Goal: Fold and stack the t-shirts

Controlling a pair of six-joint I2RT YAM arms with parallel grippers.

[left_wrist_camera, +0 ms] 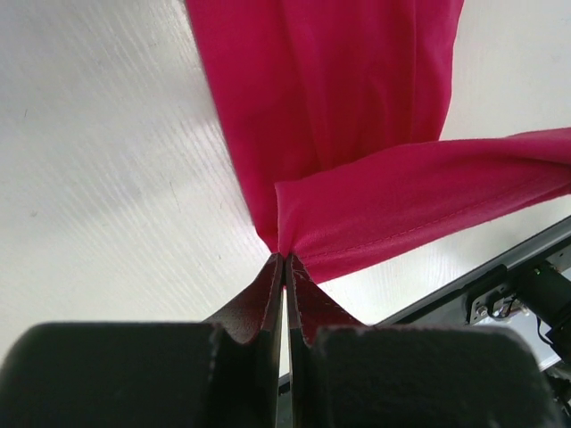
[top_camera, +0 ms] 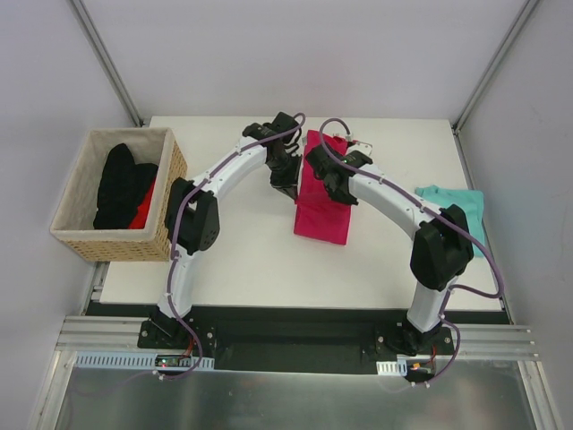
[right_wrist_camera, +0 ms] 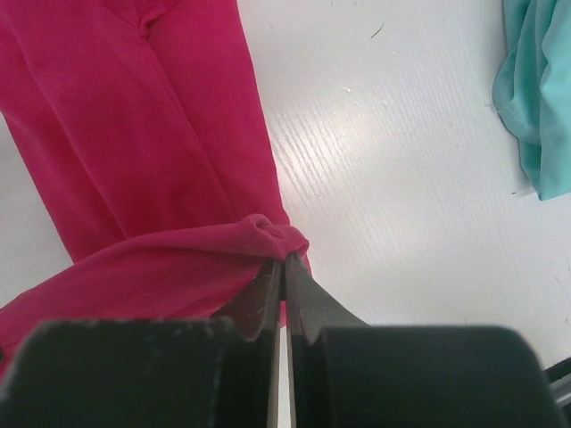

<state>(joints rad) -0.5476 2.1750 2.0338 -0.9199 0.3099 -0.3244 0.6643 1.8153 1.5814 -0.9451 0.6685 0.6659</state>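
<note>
Left wrist, left pincer (left_wrist_camera: 284, 260) pinching magenta t-shirt (left_wrist_camera: 330, 89); right pincer (right_wrist_camera: 284, 260) pinching it too

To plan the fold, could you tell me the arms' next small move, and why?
The left gripper and right gripper are each shut on an end of one raised edge of the pink shirt, stretched between them. I would probably carry both together over the shirt's flat part and lower it.
</note>
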